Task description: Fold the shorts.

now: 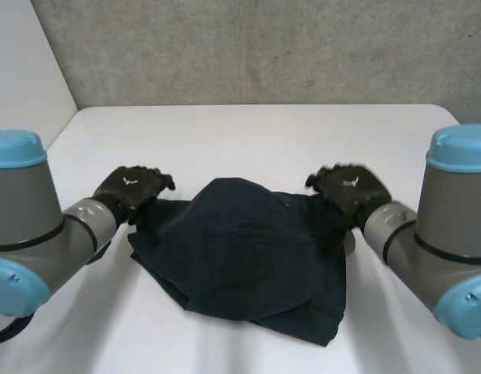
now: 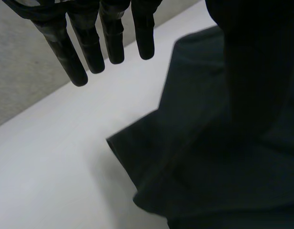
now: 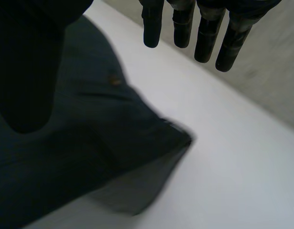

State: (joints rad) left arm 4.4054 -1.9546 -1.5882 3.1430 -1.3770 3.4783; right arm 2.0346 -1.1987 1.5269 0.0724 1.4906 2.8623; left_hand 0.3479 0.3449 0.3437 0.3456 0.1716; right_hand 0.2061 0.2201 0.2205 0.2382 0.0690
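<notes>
Dark shorts (image 1: pixel 248 257) bunched mid-frame on counter (image 1: pixel 248 132) | likely soft, light, limp; take the side edges | left robot hand (image 1: pixel 135 189) and right robot hand (image 1: pixel 349 189) released, fingers straight.

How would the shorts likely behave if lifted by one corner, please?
Probably floppy: the shorts lie in soft, rumpled layers on the table. Likely to sag and unfold, since the layers look loose. Pushed, they would probably bunch, not slide.

Dark shorts (image 1: pixel 240 257) rumpled on white table (image 1: pixel 248 132), left robot hand (image 1: pixel 131 189), right robot hand (image 1: pixel 348 189) at opposite edges
</notes>
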